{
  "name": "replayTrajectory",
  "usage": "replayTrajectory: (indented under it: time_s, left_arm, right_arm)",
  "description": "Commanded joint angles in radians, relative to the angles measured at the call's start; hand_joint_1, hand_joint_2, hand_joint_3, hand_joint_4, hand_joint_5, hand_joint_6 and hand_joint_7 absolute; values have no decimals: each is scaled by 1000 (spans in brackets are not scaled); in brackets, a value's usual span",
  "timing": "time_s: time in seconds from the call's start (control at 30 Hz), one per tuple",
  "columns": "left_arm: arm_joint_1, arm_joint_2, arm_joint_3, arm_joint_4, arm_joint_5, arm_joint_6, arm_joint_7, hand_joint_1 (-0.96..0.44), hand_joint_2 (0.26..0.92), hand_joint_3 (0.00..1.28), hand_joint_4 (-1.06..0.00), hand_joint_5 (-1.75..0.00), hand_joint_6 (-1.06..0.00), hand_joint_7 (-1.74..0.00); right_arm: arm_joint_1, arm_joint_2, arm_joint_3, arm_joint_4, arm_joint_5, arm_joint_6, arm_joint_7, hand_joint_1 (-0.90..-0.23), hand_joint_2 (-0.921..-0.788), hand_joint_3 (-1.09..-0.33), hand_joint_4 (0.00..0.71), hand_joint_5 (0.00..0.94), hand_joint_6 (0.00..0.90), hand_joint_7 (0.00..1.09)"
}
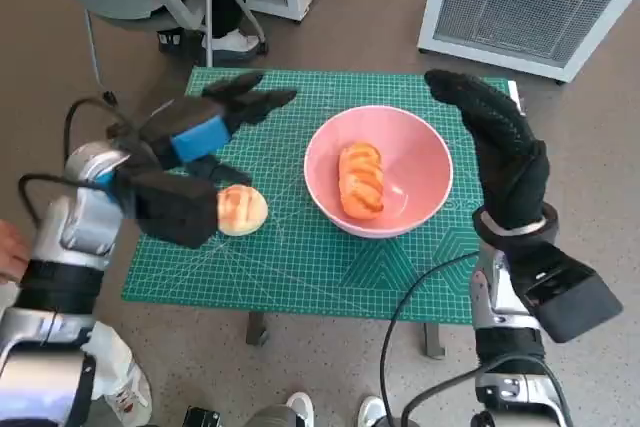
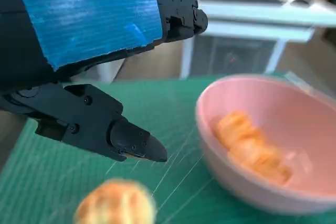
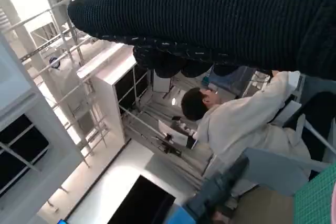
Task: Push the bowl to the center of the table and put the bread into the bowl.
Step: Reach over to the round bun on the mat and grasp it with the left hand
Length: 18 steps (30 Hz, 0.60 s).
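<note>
Beside open left hand [image 1: 205,132]: round bread [image 1: 240,210], outside bowl [image 1: 420,147].

Pink bowl [image 1: 400,142] upright, holding one orange bread [image 1: 361,180]; round golden bread roll [image 1: 241,209] lies beside it.

Left robot hand [image 1: 190,142] hovers with fingers apart; right robot hand [image 1: 500,152] flat, empty.

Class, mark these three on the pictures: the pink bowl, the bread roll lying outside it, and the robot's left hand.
pink bowl [image 1: 425,142]: head view, bare inner wall on the right.
bread roll [image 1: 243,210]: head view, middle of its browned top.
left hand [image 1: 190,142]: head view, blue tape on its back.
</note>
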Motion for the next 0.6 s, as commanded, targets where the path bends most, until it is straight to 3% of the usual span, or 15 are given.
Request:
replayTrajectory:
  time_s: [0.03, 0.6]
  left_arm:
    - [27, 14, 5, -14, -4, 25, -6, -249, 809, 2, -74, 0, -215, -55]
    - [73, -12, -42, 56, 60, 67, 43, -265, 812, 2, -82, -5, -250, -50]
  right_arm:
    - [10, 0, 3, 15, -5, 8, 0, -564, -921, -799, 236, 184, -1, 763]
    - [7, -9, 3, 22, -5, -4, 5, -564, -921, -801, 226, 206, -1, 767]
